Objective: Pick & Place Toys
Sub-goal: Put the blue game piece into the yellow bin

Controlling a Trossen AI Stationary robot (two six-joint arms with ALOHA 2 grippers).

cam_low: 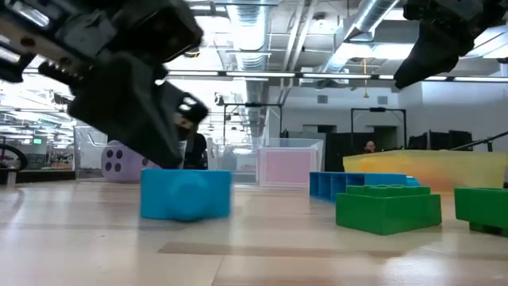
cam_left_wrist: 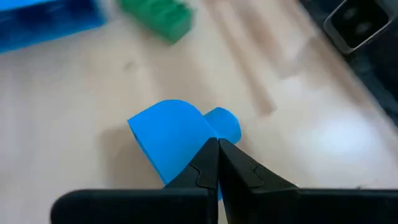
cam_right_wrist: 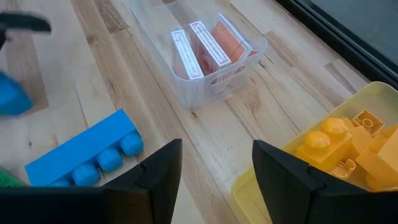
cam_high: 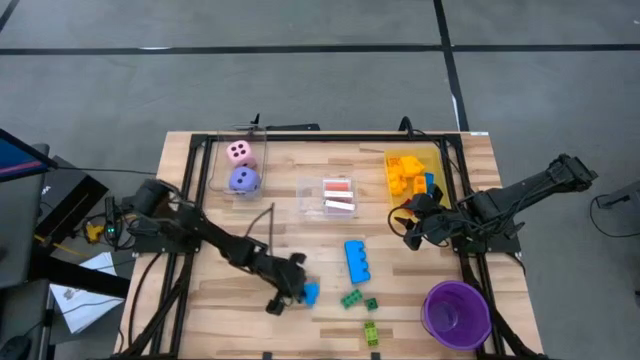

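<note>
The counter (cam_high: 230,310) is a wooden slab with a dark frame around it. Near its front right corner stands a round purple cup (cam_high: 456,313). Against the far right edge sits a yellow see-through bin (cam_high: 414,174) holding yellow and orange bricks (cam_right_wrist: 336,144). At the middle of the far side a clear bin (cam_high: 338,197) holds pink-backed cards (cam_right_wrist: 211,46) standing on edge, and toward the far left corner another clear bin (cam_high: 240,168) holds a pink die (cam_high: 239,152) and a purple die (cam_high: 243,180).

The left arm reaches in from the left edge toward the front middle; the left tool (cam_high: 287,292) has its fingers pressed together, tips resting against a small blue brick (cam_left_wrist: 177,135) that lies on the counter. The right tool (cam_right_wrist: 214,165) hangs just beside the yellow bin with its fingers apart, holding nothing.

A long blue brick (cam_high: 358,260) lies near the counter's middle. Closer to the front edge lie small green bricks (cam_high: 351,298), and nearest that edge a lighter yellow-green brick (cam_high: 371,333).
</note>
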